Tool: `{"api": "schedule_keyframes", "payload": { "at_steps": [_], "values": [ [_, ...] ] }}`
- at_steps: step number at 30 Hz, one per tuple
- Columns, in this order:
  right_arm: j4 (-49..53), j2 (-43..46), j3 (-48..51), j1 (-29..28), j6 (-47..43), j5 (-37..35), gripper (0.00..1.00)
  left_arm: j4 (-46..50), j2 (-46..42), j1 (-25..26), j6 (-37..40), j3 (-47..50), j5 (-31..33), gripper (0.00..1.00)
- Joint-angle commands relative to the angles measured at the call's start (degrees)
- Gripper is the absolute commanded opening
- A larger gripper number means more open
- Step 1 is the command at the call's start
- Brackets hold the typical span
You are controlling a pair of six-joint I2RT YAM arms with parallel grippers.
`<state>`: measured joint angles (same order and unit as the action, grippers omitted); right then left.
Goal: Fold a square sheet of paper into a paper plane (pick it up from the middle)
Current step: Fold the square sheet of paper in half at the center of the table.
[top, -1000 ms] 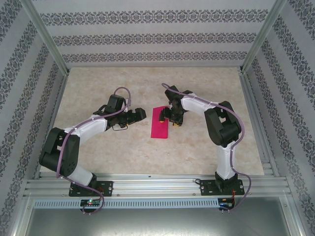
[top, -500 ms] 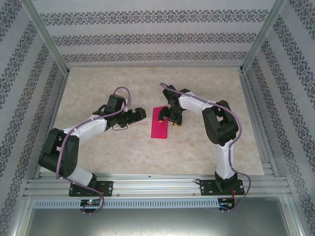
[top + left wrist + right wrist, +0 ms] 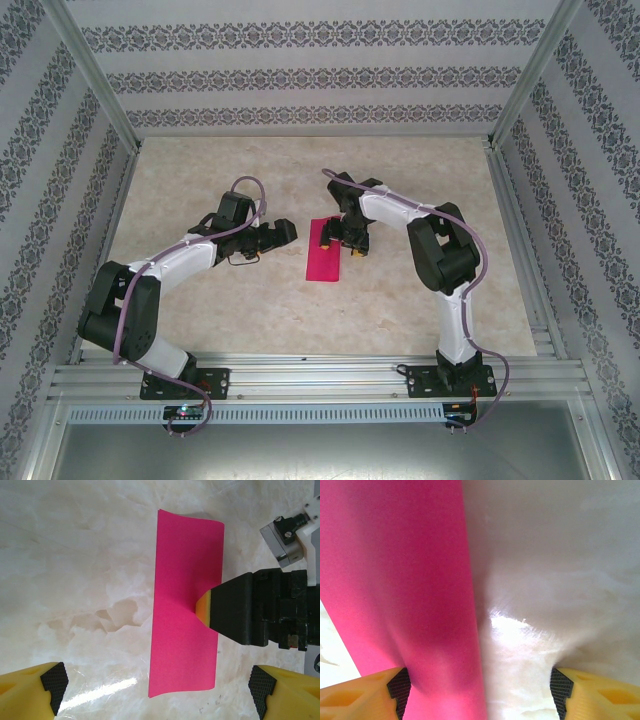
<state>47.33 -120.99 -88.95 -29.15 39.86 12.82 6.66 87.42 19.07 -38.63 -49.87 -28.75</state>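
1. Pressing one pad down, the right gripper [image 3: 342,246] has its jaws apart and clamps nothing. One fingertip [image 3: 204,611] touches the square sheet of paper [image 3: 182,580] about halfway along its length, near the long edge closest to that hand. The other pad hangs over the bare table [image 3: 420,310].
2. Under that pad the sheet lies flat as a narrow oblong, seemingly folded in half, directly between the two hands.
3. Across the sheet, the left gripper [image 3: 268,243] faces it with its jaws wide apart and empty. It is near the far long edge but not touching it.
4. Risk: only one small pad pins the sheet. Any sideways drag from that finger could slide or swivel the thin paper and skew the next crease.
5. Risk: one far corner looks slightly curled up. A finger sweeping in low could catch it and crumple it or open the fold.
6. Risk: if the left hand closes in toward the pinning finger, the two grippers could collide over the narrow strip.
7. Edges: both long edges are free, and the short ends reach past the pad on either side.
8. Room: open table surrounds both hands, with the enclosure walls well away.
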Motion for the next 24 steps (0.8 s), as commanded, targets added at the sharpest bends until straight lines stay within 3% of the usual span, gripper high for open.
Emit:
{"api": "schedule_keyframes", "payload": {
  "at_steps": [1, 10, 17, 24],
  "values": [
    [3.0, -3.0, -0.3, -0.7, -1.9, -2.2, 0.77, -1.6, -0.8, 0.2, 0.8, -0.8, -1.8, 0.93],
    [2.5, -3.0, 0.3, -0.2, -2.8, -2.1, 0.75, -1.5, 1.0, 0.4, 0.9, -1.9, -3.9, 0.88],
    [2.2, -3.2, 0.6, -0.1, -2.4, -2.1, 0.75, -0.4, 4.3, 1.1, 0.5, -4.2, -5.5, 0.7],
    [1.8, -3.5, 0.5, 0.0, -1.1, -2.2, 0.77, -1.0, 4.6, 1.3, -0.3, -4.3, -5.4, 0.68]
  ]
}}
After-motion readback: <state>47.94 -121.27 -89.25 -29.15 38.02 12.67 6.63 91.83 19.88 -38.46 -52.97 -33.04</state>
